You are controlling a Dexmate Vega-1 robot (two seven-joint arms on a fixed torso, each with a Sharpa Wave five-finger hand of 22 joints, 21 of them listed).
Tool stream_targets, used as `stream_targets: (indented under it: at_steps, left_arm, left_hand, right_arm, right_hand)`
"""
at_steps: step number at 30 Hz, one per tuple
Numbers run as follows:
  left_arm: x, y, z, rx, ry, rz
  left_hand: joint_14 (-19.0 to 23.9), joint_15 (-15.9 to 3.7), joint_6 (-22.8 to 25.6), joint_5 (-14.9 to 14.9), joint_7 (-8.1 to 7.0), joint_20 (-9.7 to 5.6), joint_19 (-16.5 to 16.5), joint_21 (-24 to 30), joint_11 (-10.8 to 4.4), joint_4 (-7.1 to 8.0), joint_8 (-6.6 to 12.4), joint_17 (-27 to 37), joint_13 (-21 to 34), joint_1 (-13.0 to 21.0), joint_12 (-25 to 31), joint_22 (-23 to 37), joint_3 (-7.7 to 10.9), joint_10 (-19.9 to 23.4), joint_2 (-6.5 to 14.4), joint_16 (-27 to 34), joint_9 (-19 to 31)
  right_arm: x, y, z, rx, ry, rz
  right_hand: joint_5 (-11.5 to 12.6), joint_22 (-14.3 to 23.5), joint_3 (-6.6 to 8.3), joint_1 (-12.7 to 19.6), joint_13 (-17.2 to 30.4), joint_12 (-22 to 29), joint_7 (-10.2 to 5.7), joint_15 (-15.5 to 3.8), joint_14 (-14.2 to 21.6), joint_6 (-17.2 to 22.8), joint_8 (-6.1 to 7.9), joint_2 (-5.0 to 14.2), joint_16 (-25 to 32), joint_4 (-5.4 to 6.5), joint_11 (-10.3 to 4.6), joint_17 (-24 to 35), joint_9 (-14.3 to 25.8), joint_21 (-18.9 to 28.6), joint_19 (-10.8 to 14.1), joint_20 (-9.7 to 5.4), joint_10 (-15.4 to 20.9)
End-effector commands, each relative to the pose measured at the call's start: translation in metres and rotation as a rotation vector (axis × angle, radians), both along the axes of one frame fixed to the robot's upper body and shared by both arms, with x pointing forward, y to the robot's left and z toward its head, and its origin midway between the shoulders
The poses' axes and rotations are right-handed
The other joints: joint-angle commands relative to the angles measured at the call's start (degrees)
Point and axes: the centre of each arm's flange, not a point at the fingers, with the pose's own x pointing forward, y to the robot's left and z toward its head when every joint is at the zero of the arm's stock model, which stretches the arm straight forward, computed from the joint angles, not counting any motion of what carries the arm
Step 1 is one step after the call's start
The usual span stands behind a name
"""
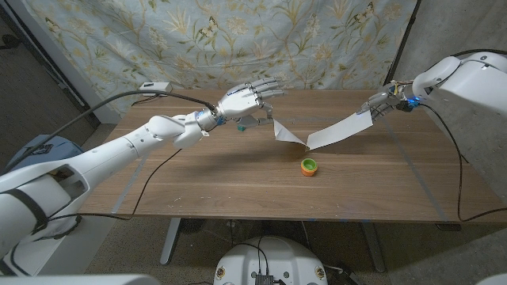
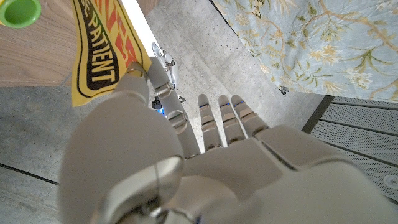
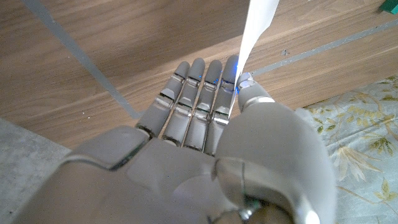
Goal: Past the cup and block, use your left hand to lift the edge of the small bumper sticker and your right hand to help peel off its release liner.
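On the left, the robot's white left hand (image 1: 247,99) is raised over the far side of the brown wooden desk (image 1: 198,178). It pinches one end of the small yellow bumper sticker with black and red lettering (image 2: 102,53) between thumb and one finger, while its other fingers (image 2: 224,118) stand straight and apart. Holding only the corner this way keeps the printed face free and leaves the rest of the sheet clear for separation. Just behind that hand a small green block (image 1: 242,125) sits on the desk, though it is partly hidden and hard to make out.

In the middle, the sticker hangs in the air above the desk, well off the surface, sagging into a shallow fold between the two hands. Below it, towards the near side, stands the small orange cup with a green rim (image 1: 309,166), apart from everything else, so the work is indeed happening beyond it.

On the right, the white right hand (image 1: 386,101) clamps the long white paper release liner (image 1: 339,131) between thumb and the neighbouring fingers (image 3: 196,106), which lie close together. The liner hangs slack and angled away from the left hand, likely so a pull opens the peel line rather than tearing it.
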Motion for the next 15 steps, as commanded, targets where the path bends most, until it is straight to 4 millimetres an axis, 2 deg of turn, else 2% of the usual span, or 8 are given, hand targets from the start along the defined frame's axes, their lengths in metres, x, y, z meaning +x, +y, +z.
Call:
stream_targets:
  at_steps: [1,15]
  left_arm:
    - [-0.004,0.012,-0.001,-0.003,0.003,0.022]
    - [-0.008,0.024,-0.001,-0.003,0.001,0.034]
  left_hand:
    - [0.45,0.03,0.17,0.11,-0.21,-0.31,0.09,0.24,-0.18,0.05,0.50,0.13,0.28,-0.48,0.31,0.11,-0.23,0.36,-0.05,0.25,0.23]
    - [0.44,-0.01,0.19,0.10,-0.31,-0.33,0.10,0.24,-0.26,0.13,0.59,0.15,0.29,-0.63,0.26,0.11,-0.21,0.31,0.03,0.24,0.19]
  right_arm:
    - [0.003,0.004,0.002,-0.005,0.004,-0.001]
    - [0.007,0.010,0.004,-0.009,0.009,-0.007]
  right_hand:
    - [0.36,0.18,-0.08,0.74,0.17,0.44,0.16,-4.02,0.72,0.09,0.32,0.12,0.07,0.18,-0.36,0.17,0.10,0.16,0.24,-0.04,0.14]
    - [0.37,0.17,-0.19,0.84,0.47,0.42,0.09,-4.10,0.65,-0.05,0.34,0.18,0.00,0.19,-0.40,0.30,-0.01,0.15,0.25,-0.06,0.03]
